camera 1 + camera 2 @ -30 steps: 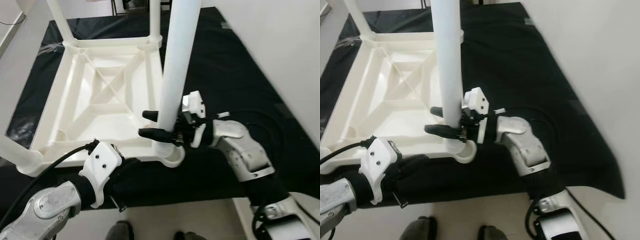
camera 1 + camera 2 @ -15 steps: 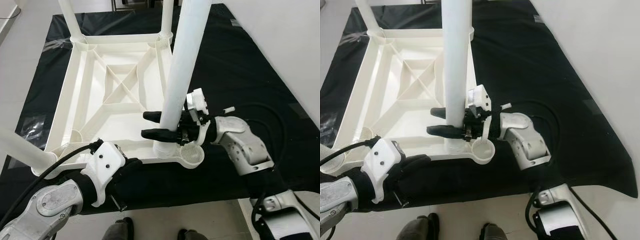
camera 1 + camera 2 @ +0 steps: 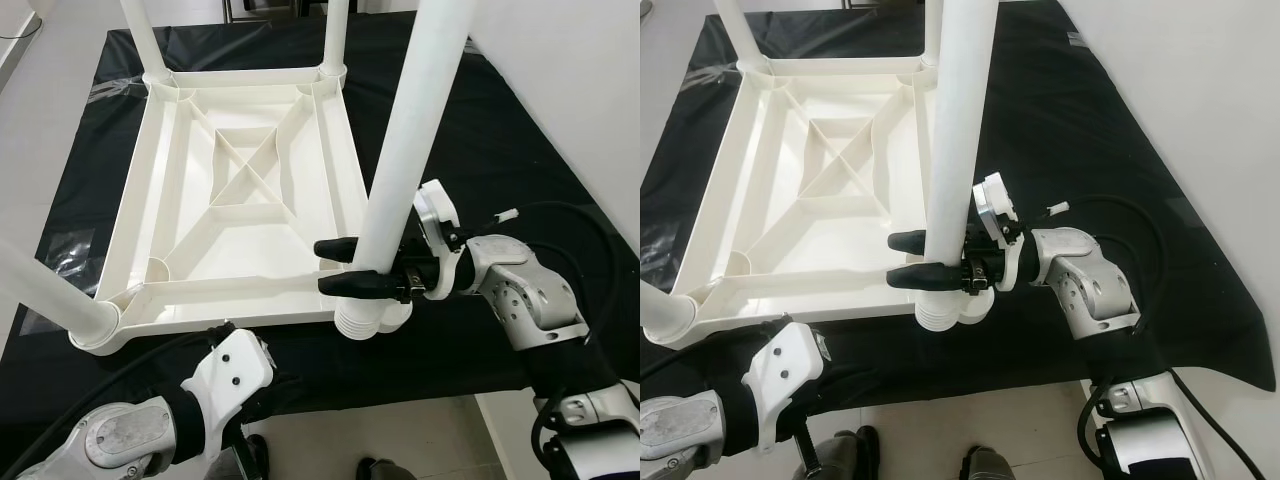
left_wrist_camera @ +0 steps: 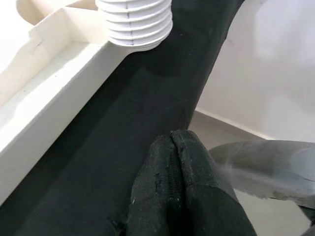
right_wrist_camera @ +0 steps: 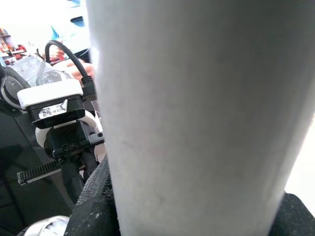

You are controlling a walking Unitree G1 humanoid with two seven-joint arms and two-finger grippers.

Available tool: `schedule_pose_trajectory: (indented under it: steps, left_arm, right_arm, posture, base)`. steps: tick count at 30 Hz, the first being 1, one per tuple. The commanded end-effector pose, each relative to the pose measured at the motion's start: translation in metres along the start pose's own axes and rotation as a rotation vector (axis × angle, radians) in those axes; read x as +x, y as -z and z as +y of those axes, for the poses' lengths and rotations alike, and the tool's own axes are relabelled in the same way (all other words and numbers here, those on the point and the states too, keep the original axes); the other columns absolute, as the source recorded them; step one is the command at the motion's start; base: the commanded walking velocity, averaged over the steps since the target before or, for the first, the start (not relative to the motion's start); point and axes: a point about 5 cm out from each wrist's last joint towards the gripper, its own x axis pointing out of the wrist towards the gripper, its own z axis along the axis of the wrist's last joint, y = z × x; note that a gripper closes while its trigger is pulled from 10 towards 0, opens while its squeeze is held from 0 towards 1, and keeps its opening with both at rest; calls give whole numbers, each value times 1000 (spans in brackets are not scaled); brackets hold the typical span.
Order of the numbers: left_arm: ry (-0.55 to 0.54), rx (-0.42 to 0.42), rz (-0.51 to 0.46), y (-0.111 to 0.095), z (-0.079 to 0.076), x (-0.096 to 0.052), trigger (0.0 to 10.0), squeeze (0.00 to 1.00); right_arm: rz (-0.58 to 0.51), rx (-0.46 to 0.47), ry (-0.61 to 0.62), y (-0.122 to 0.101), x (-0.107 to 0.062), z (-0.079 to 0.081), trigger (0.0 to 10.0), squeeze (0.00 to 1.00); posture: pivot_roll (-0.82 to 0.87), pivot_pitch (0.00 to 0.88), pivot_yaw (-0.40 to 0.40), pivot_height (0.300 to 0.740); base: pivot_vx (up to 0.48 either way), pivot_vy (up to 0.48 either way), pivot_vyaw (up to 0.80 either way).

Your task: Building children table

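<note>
One leg [image 3: 405,170] left: your R gripper [image 3: 345,268] clamps it, threaded end [image 3: 362,318] just above the near-right corner socket [image 3: 395,315] of the upturned tabletop [image 3: 240,200], tilted; L gripper [image 4: 172,162] fingers pressed together, idle.

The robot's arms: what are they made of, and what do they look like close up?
Both arms are silver metal with rounded joint housings and black sections between. Each wrist carries a white plastic block with small screw holes. The right gripper and left gripper have long black fingers. Black cables loop along each arm.
</note>
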Motion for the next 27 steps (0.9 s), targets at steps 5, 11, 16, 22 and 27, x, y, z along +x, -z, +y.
schedule_pose_trajectory:
  steps: [5,11,16,22,27]
  left_arm:
    - [-56,11,-2,5,5,4,10000,0]
    - [-60,18,-3,5,7,3,10000,0]
    - [-51,32,2,6,6,1,10000,0]
    - [-43,57,6,8,6,0,10000,0]
    - [-42,61,6,8,7,-1,10000,0]
  right_arm:
    - [61,15,58,10,-10,-5,10000,0]
    - [64,23,119,9,-24,-10,10000,0]
    - [55,50,131,10,-36,-6,10000,0]
    - [43,62,150,12,-45,-5,10000,0]
    - [52,67,149,14,-47,-3,10000,0]
  posture:
    - [102,229,-30,740]
    - [99,229,-31,740]
    - [101,232,-24,740]
    - [104,233,-15,740]
    - [103,234,-12,740]
  base:
    - [0,0,0]
    - [0,0,0]
    - [0,0,0]
    - [0,0,0]
    - [0,0,0]
